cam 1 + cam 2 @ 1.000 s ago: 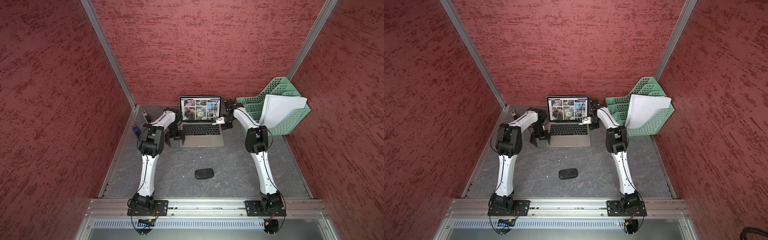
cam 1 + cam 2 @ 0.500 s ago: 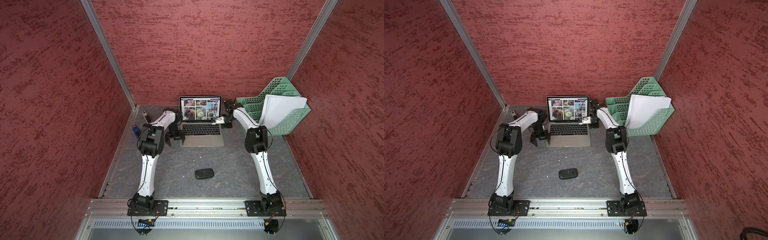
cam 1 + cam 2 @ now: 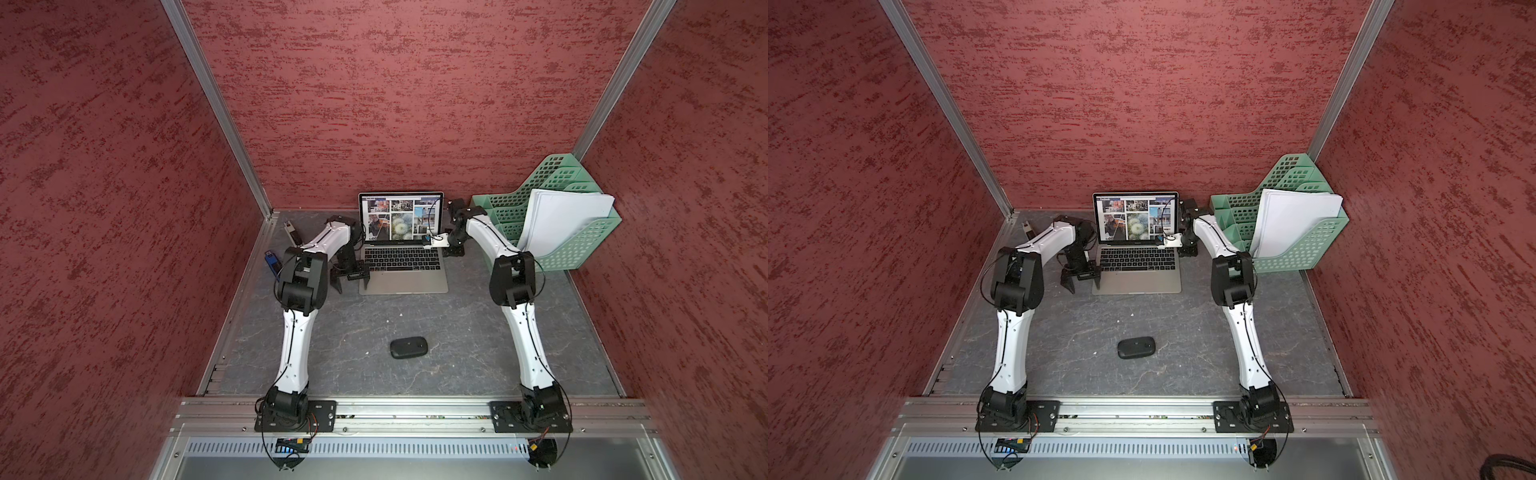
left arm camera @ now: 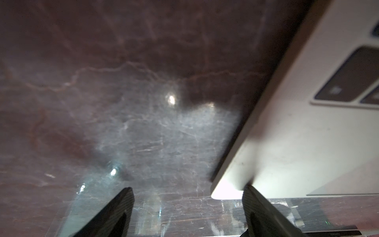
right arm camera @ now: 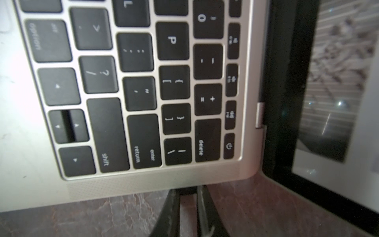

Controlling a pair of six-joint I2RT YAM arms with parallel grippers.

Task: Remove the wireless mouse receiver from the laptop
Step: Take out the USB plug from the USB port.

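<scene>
Laptop (image 3: 403, 276) stands open at the back of the table (image 3: 436, 324), unmoved against the earlier top views; both arms also stand where they stood. The only change is at the right gripper (image 5: 188, 192): its jaws have drawn in to a narrow gap. The wrist view shows them pinching a small dark stub, taken to be the receiver (image 5: 187, 188). It sits at the laptop's right side edge near the rear corner, by the power key. Reading: the grip looks made, the stub is still plugged in, and the pull is yet to come. Left gripper (image 4: 185, 197): jaws wide, holding nothing, one finger (image 4: 256, 205) at the laptop's front left corner, likely a brace. The receiver's long axis appears level and square to that side edge, free end pointing outward toward the green rack (image 3: 582, 249). The fingers hide most of it.
</scene>
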